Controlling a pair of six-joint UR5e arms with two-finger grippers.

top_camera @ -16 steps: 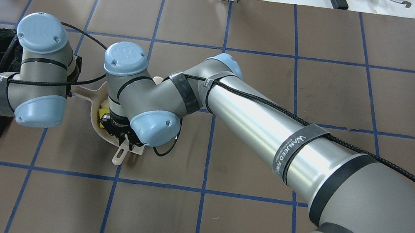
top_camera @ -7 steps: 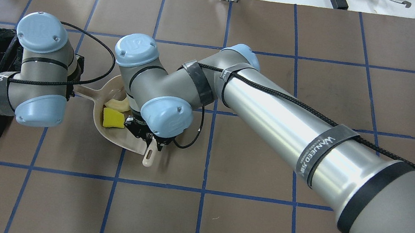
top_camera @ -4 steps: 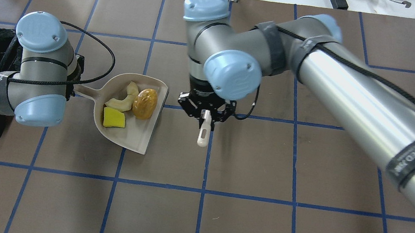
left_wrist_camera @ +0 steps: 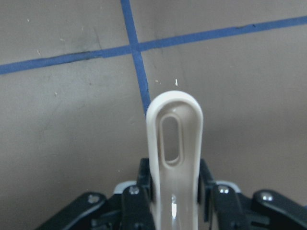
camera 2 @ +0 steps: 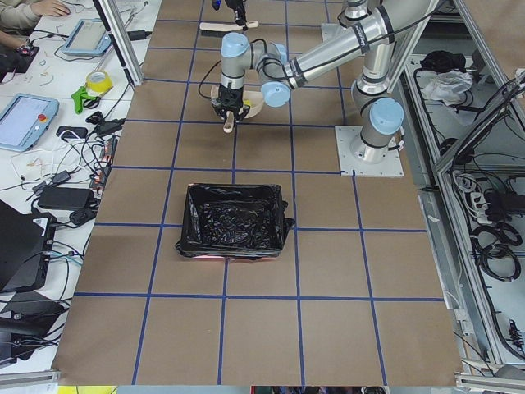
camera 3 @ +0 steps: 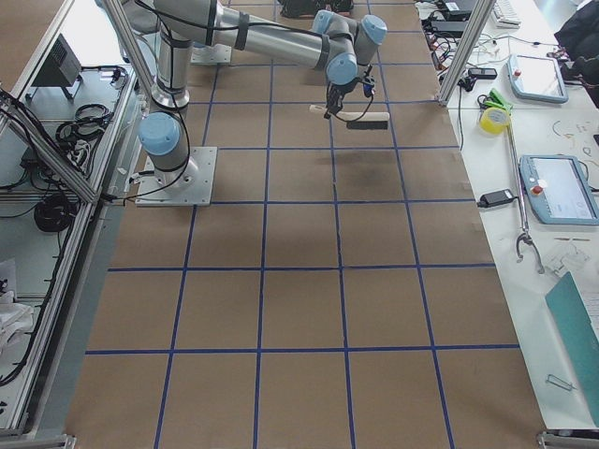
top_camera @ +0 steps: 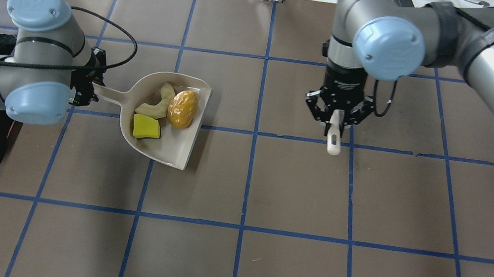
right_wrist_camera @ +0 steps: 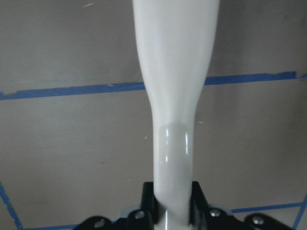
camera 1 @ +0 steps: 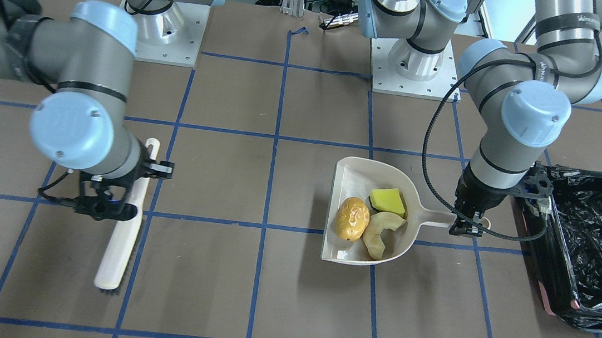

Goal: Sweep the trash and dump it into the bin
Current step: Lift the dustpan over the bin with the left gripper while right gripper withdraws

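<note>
Beside bin (camera 1: 585, 175), left claw (camera 1: 467, 224) clamps dustpan (camera 1: 355, 180) handle; right claw (top_camera: 336, 118) grips brush (camera 1: 123, 240), head hidden overhead.

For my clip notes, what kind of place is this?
Likely a robotics lab: left arm and right arm bolted to a tape-gridded table, a side bench with cables and a teach pendant.

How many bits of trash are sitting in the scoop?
3. All lie in the beige dustpan: the orange-brown lump nearest its open edge, the cream crescent beside it, and the yellow-green wedge next to the crescent, by the back wall. None looks hidden.
</note>
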